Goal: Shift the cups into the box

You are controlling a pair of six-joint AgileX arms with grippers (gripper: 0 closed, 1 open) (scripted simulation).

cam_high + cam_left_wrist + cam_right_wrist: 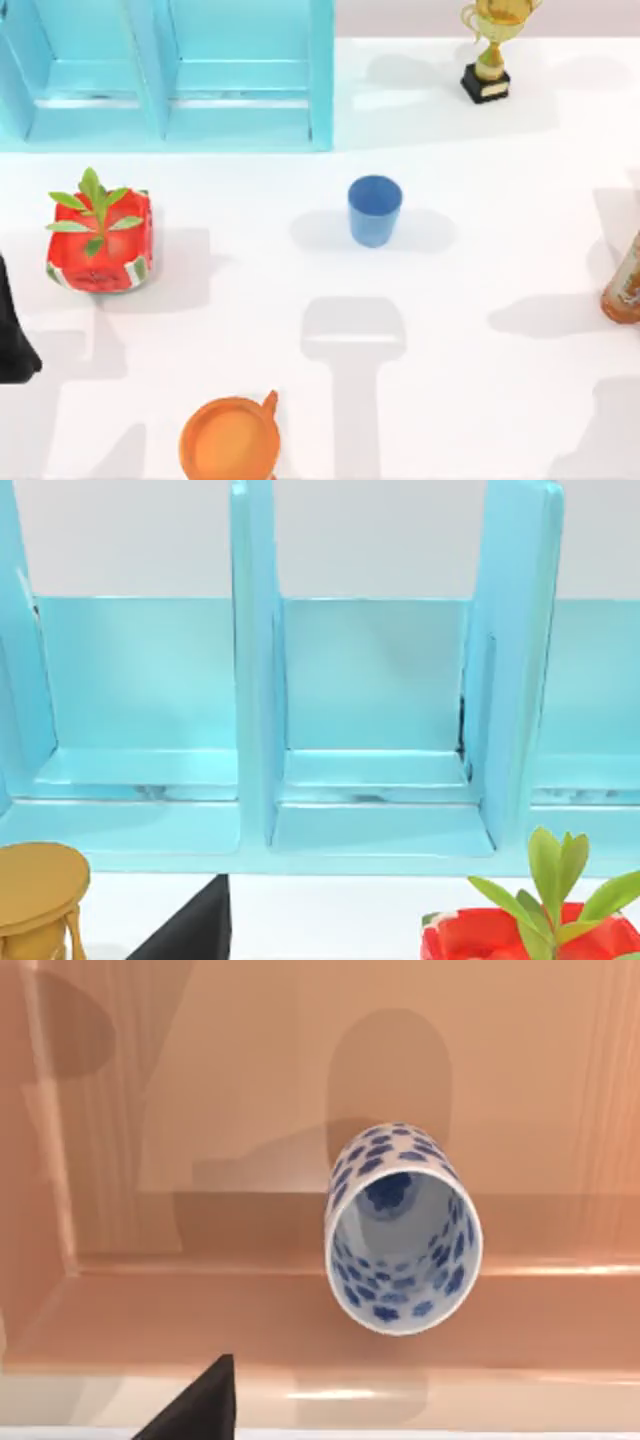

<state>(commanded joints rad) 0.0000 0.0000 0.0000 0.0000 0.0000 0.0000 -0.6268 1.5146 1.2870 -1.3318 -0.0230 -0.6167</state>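
— Where are the cups?

— The blue cup [375, 209] stands upright on the white table [500, 400], just toward 2 o'clock of the top view's middle, with bare table all round it. The white cup with the blue floral pattern [404, 1228] stands inside a tan wooden box [200, 1080], open mouth up, close to one of the box's walls.

— What is around the blue cup?

— From it, a light blue shelf unit [240, 90] with upright dividers lies toward 11 o'clock. A gold trophy [492, 50] on a black base is at 1 o'clock. A red pot with a green plant [100, 240] sits at 9 o'clock and an orange mug [230, 440] at 7 o'clock. A brown bottle [625, 285] is at 3 o'clock, cut by the edge. All stand well apart from the cup.

— And the arms?

— The left arm [14, 335] is at the table's left edge, at 8 o'clock of the cup. A dark corner of the left gripper [196, 932] faces the shelf compartments, with a gold hourglass-shaped thing [35, 900] on one side and the plant pot on the other. I cannot tell whether it is wide or narrow.

— The right one?

— A dark corner of the right gripper [196, 1405] shows above the box's rim, apart from the white cup. Its state I cannot tell either.
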